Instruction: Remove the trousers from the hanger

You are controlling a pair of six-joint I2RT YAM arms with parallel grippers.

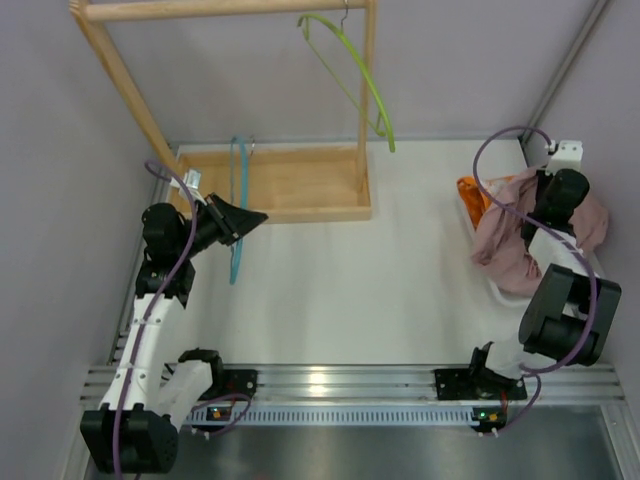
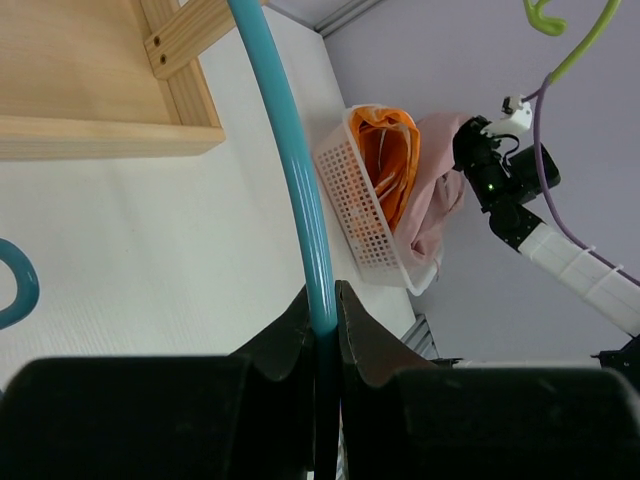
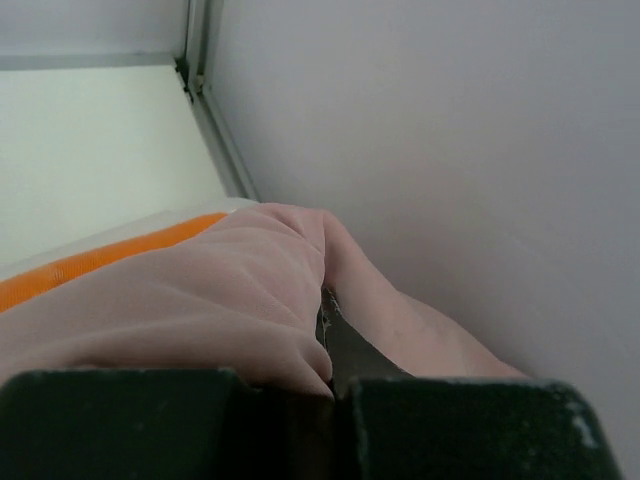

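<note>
Right wrist view has my right gripper with its fingers together, pinching a fold of the pink trousers, which bunch up around and under the fingertips. A strip of the orange trousers shows just beyond the pink cloth. Both garments sit in the white basket: the orange pair is tucked inside against its perforated wall, and the pink pair is heaped on top and spills over the rim on the wall side. My left gripper is well apart from the basket, across the table, clamped shut on the rod of a bare teal hanger. Beside that hanger, also far from the basket, stands a wooden rack with a bare green hanger hooked on its top rail. The basket rests on a white table, tight against a pale lilac-grey wall that closes the room in on that side.
</note>
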